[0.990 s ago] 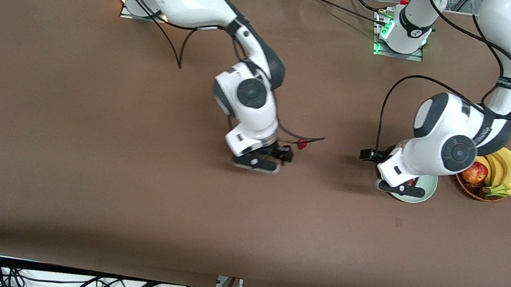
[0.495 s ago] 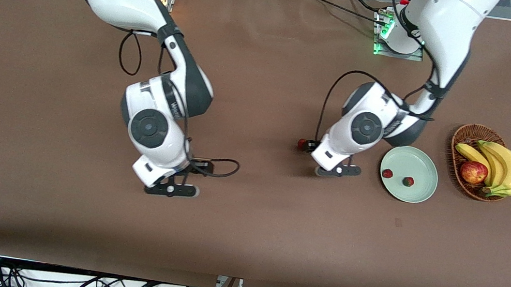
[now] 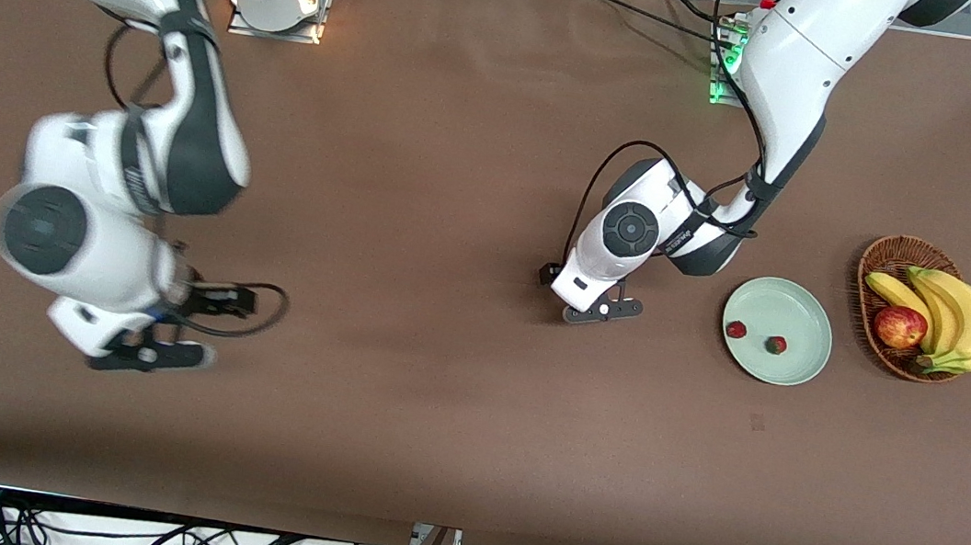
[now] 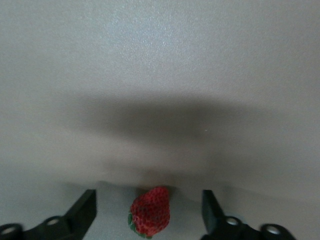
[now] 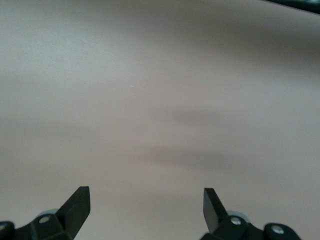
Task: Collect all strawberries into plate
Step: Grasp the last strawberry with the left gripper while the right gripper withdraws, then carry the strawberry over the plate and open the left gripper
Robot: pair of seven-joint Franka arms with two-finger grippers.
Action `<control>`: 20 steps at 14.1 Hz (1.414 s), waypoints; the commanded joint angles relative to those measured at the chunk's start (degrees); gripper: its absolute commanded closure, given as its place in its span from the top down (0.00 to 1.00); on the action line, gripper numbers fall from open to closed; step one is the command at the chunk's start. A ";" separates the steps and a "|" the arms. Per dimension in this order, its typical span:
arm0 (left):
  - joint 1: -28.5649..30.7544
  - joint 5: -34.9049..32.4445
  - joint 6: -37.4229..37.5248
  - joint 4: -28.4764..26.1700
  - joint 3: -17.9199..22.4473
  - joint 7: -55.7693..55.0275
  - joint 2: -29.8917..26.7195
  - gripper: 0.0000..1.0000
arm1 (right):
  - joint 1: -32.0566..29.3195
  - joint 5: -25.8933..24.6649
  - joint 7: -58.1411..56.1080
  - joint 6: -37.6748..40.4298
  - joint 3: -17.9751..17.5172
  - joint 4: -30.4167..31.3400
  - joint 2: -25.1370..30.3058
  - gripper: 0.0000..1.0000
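Two strawberries (image 3: 735, 329) (image 3: 775, 344) lie in the pale green plate (image 3: 792, 305) toward the left arm's end of the table. A third strawberry (image 4: 150, 217) lies on the brown tabletop between the fingers of my left gripper (image 4: 148, 212). That gripper is open, with a gap on each side of the berry. In the front view my left gripper (image 3: 599, 311) is low over the table beside the plate and its hand hides this berry. My right gripper (image 3: 149, 353) hangs open over bare table toward the right arm's end, and in its wrist view the right gripper (image 5: 146, 210) holds nothing.
A brown wicker basket (image 3: 886, 257) with bananas (image 3: 962, 317) and a red apple (image 3: 899, 326) stands beside the plate, toward the table's edge at the left arm's end. A cable loop (image 3: 263, 315) trails from the right wrist.
My left gripper left the plate and came down around the strawberry at mid-table. My right arm swept away from that berry toward its own end of the table.
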State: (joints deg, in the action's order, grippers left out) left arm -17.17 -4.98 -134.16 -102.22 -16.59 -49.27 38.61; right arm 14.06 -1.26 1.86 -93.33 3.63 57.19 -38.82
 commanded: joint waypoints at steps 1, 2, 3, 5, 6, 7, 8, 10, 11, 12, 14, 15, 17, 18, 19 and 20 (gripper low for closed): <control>-0.40 -1.43 0.48 0.09 0.51 -1.44 -0.47 0.39 | -1.92 -0.50 -0.99 1.49 -0.47 9.13 11.18 1.00; -0.40 -1.43 0.48 0.00 0.51 -1.44 -0.47 0.32 | -3.06 -0.41 -0.90 1.14 -0.55 12.38 14.79 1.00; -0.49 -1.43 0.48 -0.26 0.51 -1.44 -0.47 0.31 | -4.29 -0.41 -0.81 0.44 -0.73 15.03 17.87 1.00; -1.46 -1.43 0.57 -0.87 0.51 -1.44 -0.47 0.30 | -5.96 -0.41 -0.64 0.34 -0.91 19.68 22.45 1.00; -1.37 -1.43 0.57 -0.96 0.51 -1.35 -0.55 0.30 | -6.75 -0.41 -0.46 0.26 -1.17 23.10 25.08 1.00; -1.46 -1.43 0.57 -0.96 0.51 -1.44 -0.47 0.30 | -7.98 -0.50 -0.37 -0.18 -2.56 26.36 27.46 1.00; -1.46 -1.43 0.57 -0.96 0.51 -1.44 -0.47 0.30 | -10.25 -1.11 -0.63 -1.05 -4.14 29.17 29.13 1.00; -1.55 -1.43 0.57 -0.96 0.51 -1.35 -0.29 0.18 | -12.55 -3.30 -0.90 -0.71 -6.44 32.62 32.30 1.00; -1.37 -1.43 0.74 -0.88 0.51 -1.18 -0.47 0.11 | -13.52 -3.22 -0.98 -0.71 -6.62 33.59 34.23 1.00; -0.94 -1.43 1.79 -0.61 0.51 -0.83 -0.90 0.10 | -13.96 -3.22 -1.25 -0.71 -6.62 34.73 35.64 1.00; -0.15 -1.61 8.62 1.31 0.95 1.01 -3.18 0.10 | -14.58 -2.96 -1.34 0.08 -6.62 35.00 37.32 1.00; 1.16 -1.61 12.48 2.54 0.86 3.80 -4.15 0.10 | -15.02 -3.05 -1.42 0.69 -6.71 35.26 37.50 1.00; 3.89 -1.61 19.96 5.09 0.95 10.30 -5.73 0.10 | -15.11 -3.22 -1.77 1.57 -7.49 35.88 37.94 1.00; 5.90 -1.61 22.86 5.97 0.95 13.73 -6.44 0.10 | -15.98 -3.31 -2.30 2.27 -8.63 36.06 38.29 1.00; 7.75 -1.87 24.72 5.98 1.04 17.59 -7.05 0.10 | -16.86 -3.31 -2.30 2.71 -9.95 36.06 38.55 1.00; 9.42 -3.79 25.70 5.72 1.21 21.20 -7.58 0.10 | -16.96 -3.31 -2.39 2.80 -10.31 36.06 38.55 1.00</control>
State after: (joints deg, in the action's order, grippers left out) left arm -10.98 -6.11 -111.27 -96.20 -15.08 -34.51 32.39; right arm -0.94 -3.91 0.83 -91.04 -4.34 91.62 -1.99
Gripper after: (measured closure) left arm 0.718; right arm 0.000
